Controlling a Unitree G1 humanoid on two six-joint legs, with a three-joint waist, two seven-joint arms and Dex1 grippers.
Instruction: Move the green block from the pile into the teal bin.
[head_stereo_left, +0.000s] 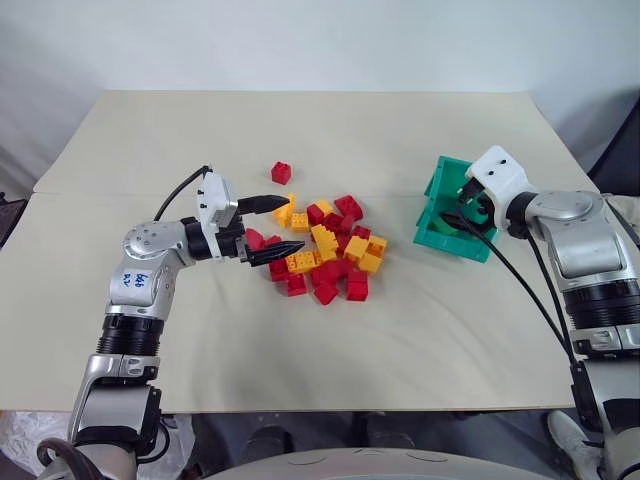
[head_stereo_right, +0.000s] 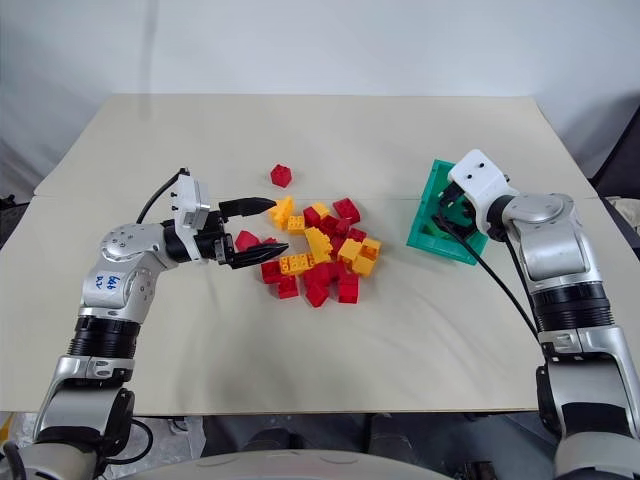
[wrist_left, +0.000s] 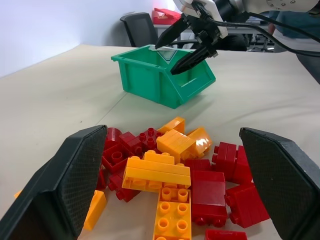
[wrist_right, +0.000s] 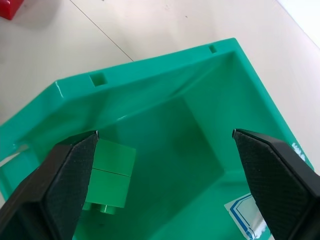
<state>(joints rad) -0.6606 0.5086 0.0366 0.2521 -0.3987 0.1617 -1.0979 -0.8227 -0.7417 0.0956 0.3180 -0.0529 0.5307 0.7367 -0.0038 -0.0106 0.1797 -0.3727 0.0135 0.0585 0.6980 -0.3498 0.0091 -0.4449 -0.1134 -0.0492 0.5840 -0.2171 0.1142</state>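
The green block (wrist_right: 113, 174) lies inside the teal bin (wrist_right: 150, 65), close to one inner wall and free of any grip. My right gripper (head_stereo_left: 466, 207) hangs just over the bin's open top (head_stereo_left: 431, 190), fingers spread wide and empty; the block sits beside one finger (wrist_right: 60, 190). The pile (head_stereo_left: 325, 250) of red and yellow bricks lies mid-table, to the left of the bin. My left gripper (head_stereo_left: 292, 225) is held level at the pile's left edge, open, with its fingertips either side of the nearest bricks and nothing held.
A lone red brick (head_stereo_left: 281, 172) sits apart, behind the pile. The beige table (head_stereo_left: 300, 340) has bare room in front of the pile and towards its far edge. A black cable (head_stereo_left: 520, 280) trails from my right wrist past the bin.
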